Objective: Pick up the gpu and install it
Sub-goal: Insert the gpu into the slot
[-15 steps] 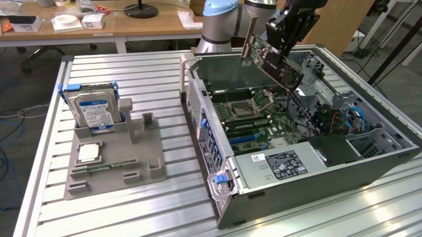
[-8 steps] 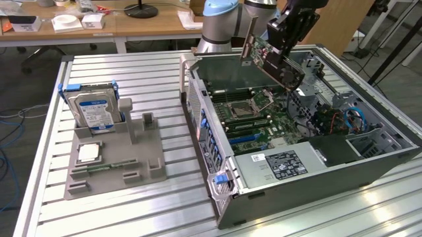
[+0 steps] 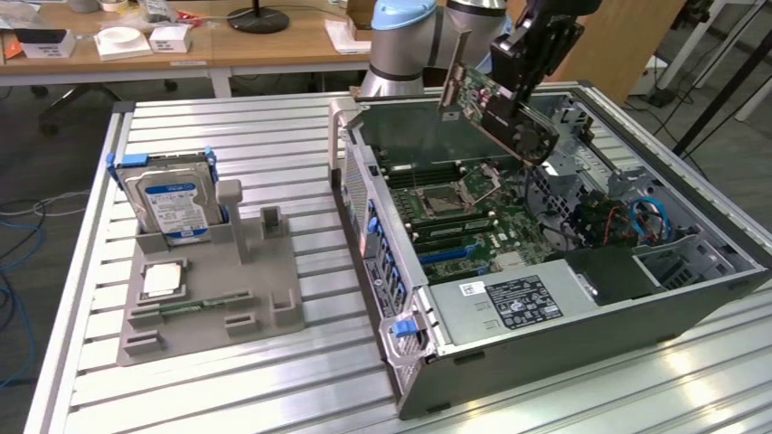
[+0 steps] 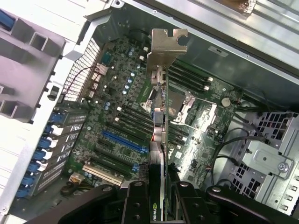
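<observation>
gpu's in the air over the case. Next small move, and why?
Probably ease it down toward the blue slot, keeping the card's edge in line with it. The pincer grips the gpu above the motherboard, not yet touching it, and the slot below looks free.

My bench is slatted aluminium, with bright glare on its near slats. Beyond its far edge stand pale wooden desks carrying white boxes and a round black stand base. The floor is dark grey carpet, with blue cables trailing on it at the exterior view's left. A brown wooden panel rises far off at the exterior view's right.
</observation>
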`<state>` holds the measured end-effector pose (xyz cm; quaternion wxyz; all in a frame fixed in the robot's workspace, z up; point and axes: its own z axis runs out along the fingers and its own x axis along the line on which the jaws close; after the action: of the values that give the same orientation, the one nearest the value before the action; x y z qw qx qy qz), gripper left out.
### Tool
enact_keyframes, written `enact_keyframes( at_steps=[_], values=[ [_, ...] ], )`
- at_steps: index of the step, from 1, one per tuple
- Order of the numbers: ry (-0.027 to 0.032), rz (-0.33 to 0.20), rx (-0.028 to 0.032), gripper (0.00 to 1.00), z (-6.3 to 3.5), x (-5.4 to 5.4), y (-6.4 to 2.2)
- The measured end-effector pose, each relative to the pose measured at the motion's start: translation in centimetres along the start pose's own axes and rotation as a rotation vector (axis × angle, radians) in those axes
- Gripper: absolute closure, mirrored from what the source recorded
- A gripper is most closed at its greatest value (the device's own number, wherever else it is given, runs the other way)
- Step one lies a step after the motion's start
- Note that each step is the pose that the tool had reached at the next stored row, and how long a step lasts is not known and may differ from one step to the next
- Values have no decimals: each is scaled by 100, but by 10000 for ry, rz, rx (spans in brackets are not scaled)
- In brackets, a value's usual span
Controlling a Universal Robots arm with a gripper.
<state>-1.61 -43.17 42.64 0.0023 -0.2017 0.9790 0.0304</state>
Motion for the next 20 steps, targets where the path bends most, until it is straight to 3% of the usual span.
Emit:
enact_keyframes(
  at_steps=[20],
  values=[
    [69,-1222,-27,74,0,-18,-8]
  ],
)
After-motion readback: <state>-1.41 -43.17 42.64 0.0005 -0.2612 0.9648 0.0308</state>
